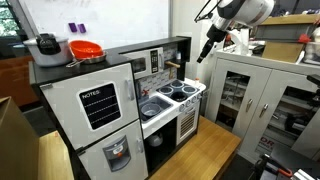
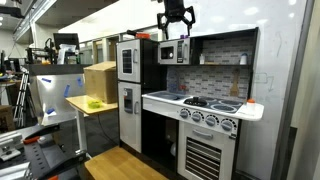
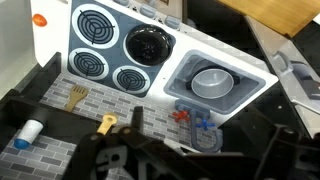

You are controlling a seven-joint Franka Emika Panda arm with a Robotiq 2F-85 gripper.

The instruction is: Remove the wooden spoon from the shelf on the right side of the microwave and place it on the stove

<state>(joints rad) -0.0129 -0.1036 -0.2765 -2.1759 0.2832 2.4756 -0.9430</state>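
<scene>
Gripper [image 2: 176, 27] high above stove [image 3: 112, 50], free air all round; jaws spread, empty; spoon [image 3: 77, 96] against backsplash [image 3: 50, 110], well below, untouched.

Toy kitchen body [image 1: 62, 105]: smooth white painted panels, satin finish, with black trim. Stove top [image 3: 112, 50]: glossy white, either plastic or lacquered board, can't tell which. Sink bowl [image 3: 211, 83]: smooth grey plastic with a dull sheen. Wooden spoon [image 3: 77, 97]: pale, bare, matt wood. Backsplash [image 3: 50, 120]: printed grey brick, flat finish. Orange bowl [image 1: 86, 49]: shiny plastic. Cardboard box [image 2: 100, 80]: matt brown.
</scene>
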